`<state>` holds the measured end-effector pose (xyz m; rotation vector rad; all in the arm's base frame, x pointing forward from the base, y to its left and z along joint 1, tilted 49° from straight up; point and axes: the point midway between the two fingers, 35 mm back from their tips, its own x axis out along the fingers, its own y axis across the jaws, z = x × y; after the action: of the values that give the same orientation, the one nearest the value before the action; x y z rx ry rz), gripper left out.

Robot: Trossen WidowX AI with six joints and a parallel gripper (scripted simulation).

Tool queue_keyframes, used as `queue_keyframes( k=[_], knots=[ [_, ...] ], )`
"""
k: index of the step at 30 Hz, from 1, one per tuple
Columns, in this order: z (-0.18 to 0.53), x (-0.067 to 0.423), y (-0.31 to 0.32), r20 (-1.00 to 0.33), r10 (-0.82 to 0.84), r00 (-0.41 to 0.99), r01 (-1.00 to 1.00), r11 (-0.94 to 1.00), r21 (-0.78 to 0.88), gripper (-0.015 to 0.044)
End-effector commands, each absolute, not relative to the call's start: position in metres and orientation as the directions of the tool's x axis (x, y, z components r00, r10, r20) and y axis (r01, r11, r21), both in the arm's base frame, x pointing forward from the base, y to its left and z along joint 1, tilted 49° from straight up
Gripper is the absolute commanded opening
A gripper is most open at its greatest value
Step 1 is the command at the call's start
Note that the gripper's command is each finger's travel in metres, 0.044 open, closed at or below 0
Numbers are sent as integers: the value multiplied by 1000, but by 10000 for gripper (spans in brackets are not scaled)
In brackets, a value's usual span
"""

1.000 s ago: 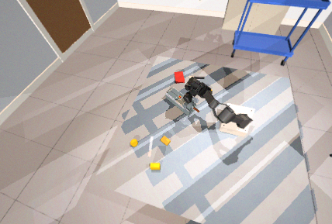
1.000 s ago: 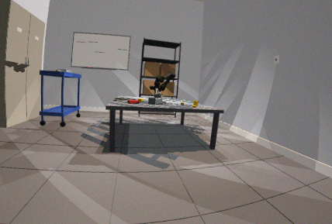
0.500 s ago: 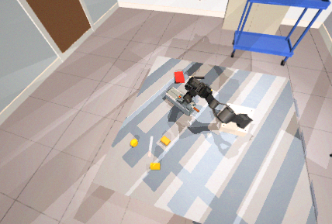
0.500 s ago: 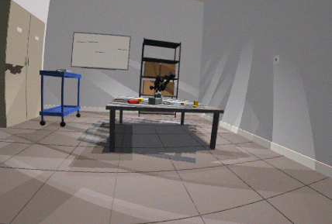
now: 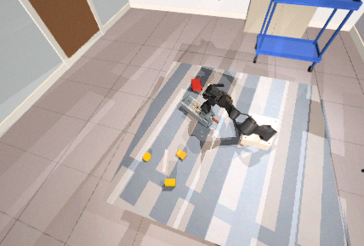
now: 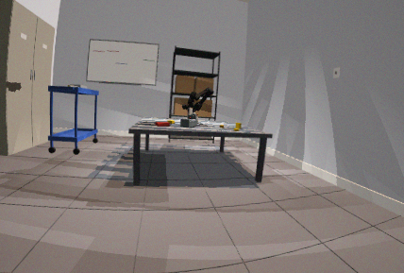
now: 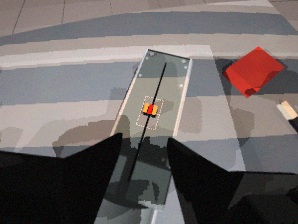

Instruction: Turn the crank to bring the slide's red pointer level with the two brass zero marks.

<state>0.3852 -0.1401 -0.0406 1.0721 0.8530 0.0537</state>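
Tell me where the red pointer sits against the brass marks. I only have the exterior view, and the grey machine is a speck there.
Observer: In the wrist view the small red pointer sits between two orange-brass marks and looks about level with them. It's too small to call exact.
Operator: Gripper on the handle?
Observer: No. The black parallel-jaw gripper hangs over the long grey machine plate, fingers apart, with nothing between them.
Operator: Where's the handle?
Observer: The top view shows a small orange part at the machine's end nearest the arm base, apart from the gripper. I can't confirm it's the handle.
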Motion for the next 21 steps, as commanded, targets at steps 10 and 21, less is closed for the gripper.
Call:
queue_keyframes(
  k=[10, 21],
  knots=[
    [-41, 385, -140, -586, 428, 688, 352, 509, 785, 387],
    [-41, 385, -140, -586, 428, 688, 352, 509, 785, 99]
  ],
)
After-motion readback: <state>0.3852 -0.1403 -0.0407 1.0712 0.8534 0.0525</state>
